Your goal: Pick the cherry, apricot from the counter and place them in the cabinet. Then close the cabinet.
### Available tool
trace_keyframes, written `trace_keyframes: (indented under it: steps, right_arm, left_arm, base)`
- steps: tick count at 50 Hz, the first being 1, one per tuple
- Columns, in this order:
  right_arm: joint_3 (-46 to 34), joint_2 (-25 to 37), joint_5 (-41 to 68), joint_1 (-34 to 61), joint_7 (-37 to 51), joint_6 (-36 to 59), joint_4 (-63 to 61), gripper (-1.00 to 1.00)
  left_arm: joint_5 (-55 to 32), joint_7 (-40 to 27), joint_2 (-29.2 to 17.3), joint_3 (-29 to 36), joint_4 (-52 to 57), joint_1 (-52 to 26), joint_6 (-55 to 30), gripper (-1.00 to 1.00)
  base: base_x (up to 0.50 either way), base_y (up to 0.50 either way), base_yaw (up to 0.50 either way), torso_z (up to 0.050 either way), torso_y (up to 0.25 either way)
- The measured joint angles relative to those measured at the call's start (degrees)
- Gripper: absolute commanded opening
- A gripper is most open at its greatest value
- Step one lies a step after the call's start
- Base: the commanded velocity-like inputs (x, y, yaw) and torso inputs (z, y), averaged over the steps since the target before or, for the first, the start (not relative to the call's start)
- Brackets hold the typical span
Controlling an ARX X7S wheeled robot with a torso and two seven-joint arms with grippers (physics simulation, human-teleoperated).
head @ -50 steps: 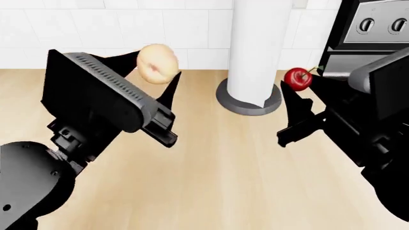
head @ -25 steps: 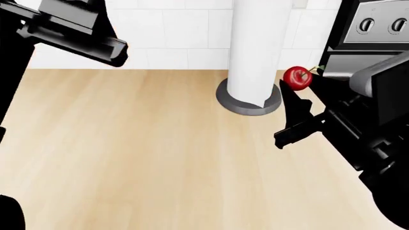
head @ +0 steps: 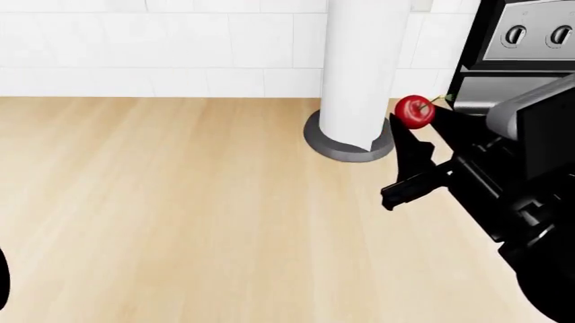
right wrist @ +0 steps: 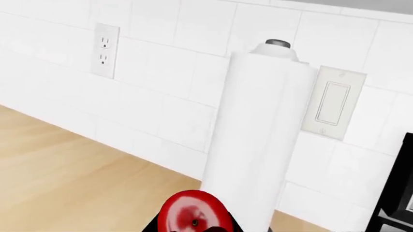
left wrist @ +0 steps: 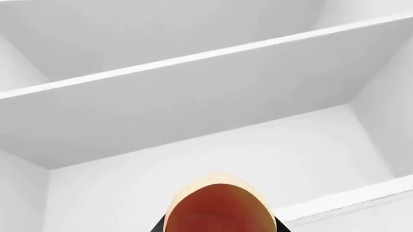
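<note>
In the left wrist view the apricot [left wrist: 219, 205], orange-red with a pale rim, fills the space between the dark jaws of my left gripper [left wrist: 219, 228], which is shut on it. It faces the open white cabinet [left wrist: 193, 145], whose shelf edge [left wrist: 193, 59] runs across above. The head view does not show the left gripper. The glossy red cherry [head: 415, 111] with its green stem is pinched in my right gripper [head: 413, 124], held above the beige counter [head: 180, 202] beside the paper towel roll. The right wrist view shows the cherry [right wrist: 193, 215] between that gripper's jaws.
A tall white paper towel roll [head: 359, 67] on a grey round base stands at the counter's back, just left of the cherry. A black stove with knobs [head: 526, 33] is at the right. The tiled wall carries an outlet [right wrist: 103, 50] and a switch [right wrist: 334, 102].
My left arm has risen out of the head view, carrying the apricot up with it. The right gripper with the cherry has shifted only slightly.
</note>
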Motion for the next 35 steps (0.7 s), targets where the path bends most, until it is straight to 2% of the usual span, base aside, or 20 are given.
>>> trace_keyframes:
  steps: [14,35]
  right_arm:
    - [-0.54,-0.28,-0.46,-0.61,0.12,-0.88,0.13,-1.00]
    - [-1.45,-0.56,-1.43,-1.68,0.05,-2.31,0.57,-1.00]
  left_arm:
    - [11.70,4.31,0.05,9.97,-10.36,-4.07,8.05,-1.00]
    - [19.59,9.53,2.10,18.10,-23.56,-9.16,14.80,-1.00]
  base:
    - [0.00,0.00,0.00,0.000,0.000]
    - [0.00,0.00,0.00,0.000,0.000]
